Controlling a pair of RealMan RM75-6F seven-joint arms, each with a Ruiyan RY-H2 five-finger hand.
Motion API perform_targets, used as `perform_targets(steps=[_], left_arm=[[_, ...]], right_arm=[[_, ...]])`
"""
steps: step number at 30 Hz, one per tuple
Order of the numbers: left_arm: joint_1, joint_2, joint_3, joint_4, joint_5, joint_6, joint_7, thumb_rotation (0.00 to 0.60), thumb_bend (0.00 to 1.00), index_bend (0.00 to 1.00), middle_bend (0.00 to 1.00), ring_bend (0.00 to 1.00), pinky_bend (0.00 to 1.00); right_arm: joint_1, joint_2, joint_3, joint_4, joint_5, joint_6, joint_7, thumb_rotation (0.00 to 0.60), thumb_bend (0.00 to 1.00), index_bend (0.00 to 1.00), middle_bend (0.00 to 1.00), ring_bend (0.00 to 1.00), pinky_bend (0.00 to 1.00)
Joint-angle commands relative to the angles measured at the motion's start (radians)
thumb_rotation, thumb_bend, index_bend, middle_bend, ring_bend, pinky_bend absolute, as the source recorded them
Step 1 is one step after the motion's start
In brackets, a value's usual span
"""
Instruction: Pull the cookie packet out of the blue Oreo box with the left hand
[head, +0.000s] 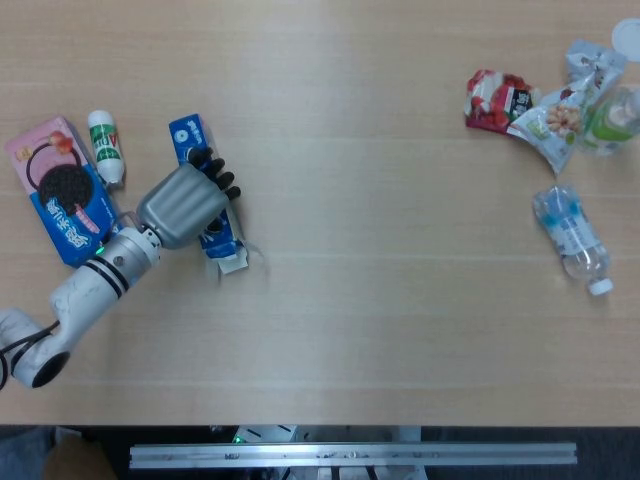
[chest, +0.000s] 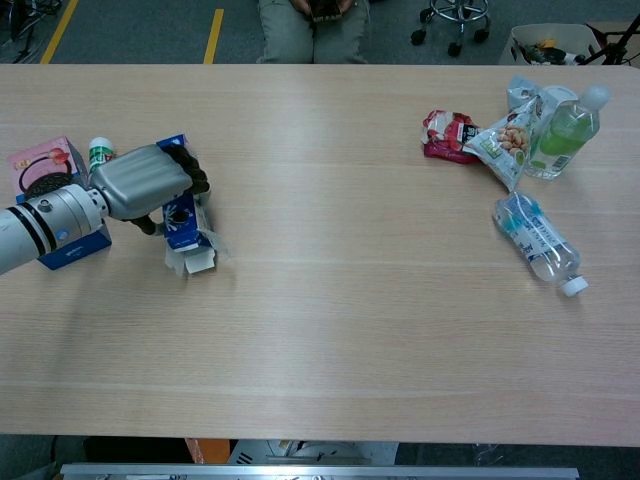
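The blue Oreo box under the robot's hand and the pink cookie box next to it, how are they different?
The blue Oreo box is slim, while the pink cookie box is wider. The blue box is all blue; the other is pink on top and blue lower down. The left hand grips the blue box, whose end flaps hang open; the pink box lies untouched. Both lie flat on the table.

overhead head view, oblique chest view

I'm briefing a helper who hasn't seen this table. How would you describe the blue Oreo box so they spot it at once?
Look at the table's left end, where the left hand rests. The Oreo box is the slim blue carton lying flat under its fingers, open flaps towards the near edge. Unlike the bigger pink-and-blue cookie box and the small white-and-green bottle further left, it is narrow and all blue.
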Motion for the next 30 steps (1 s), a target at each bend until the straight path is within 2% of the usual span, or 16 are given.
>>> perform_targets(steps=[1,8,13,17,22,25,30], left_arm=[[0.041,0.043,-0.049,-0.162,-0.161,-0.047,0.137,0.600,0.26,0.49,0.30,0.21,0.16],[0.050,0.041,-0.075,-0.328,-0.401,-0.042,0.377,0.600,0.26,0.49,0.31,0.21,0.17],[0.023,-0.036,-0.094,-0.330,-0.517,0.012,0.527,0.600,0.26,0.46,0.30,0.21,0.22],[-0.004,-0.066,-0.102,-0.311,-0.551,0.019,0.572,0.600,0.26,0.38,0.27,0.20,0.23],[-0.019,-0.047,-0.095,-0.309,-0.575,0.022,0.587,0.600,0.26,0.23,0.18,0.16,0.23],[-0.023,-0.022,-0.089,-0.304,-0.577,0.017,0.575,0.600,0.26,0.18,0.14,0.14,0.23],[-0.030,0.020,-0.072,-0.283,-0.555,-0.001,0.542,0.600,0.26,0.16,0.13,0.12,0.23]], right_arm=[[-0.001,0.001,-0.001,0.002,0.001,0.000,0.006,0.600,0.35,0.41,0.43,0.40,0.43],[-0.008,0.003,-0.001,0.014,0.000,0.008,0.027,0.600,0.36,0.41,0.43,0.40,0.43],[-0.009,0.001,-0.003,0.027,0.004,0.004,0.041,0.600,0.35,0.41,0.43,0.40,0.43],[-0.009,-0.001,-0.002,0.035,0.004,0.003,0.052,0.600,0.35,0.41,0.43,0.40,0.43],[-0.011,-0.003,0.000,0.047,0.012,0.002,0.065,0.600,0.35,0.41,0.43,0.40,0.43],[-0.011,-0.005,0.000,0.052,0.013,0.001,0.069,0.600,0.35,0.41,0.43,0.40,0.43],[-0.009,-0.005,0.001,0.052,0.010,-0.001,0.074,0.600,0.35,0.41,0.43,0.40,0.43]])
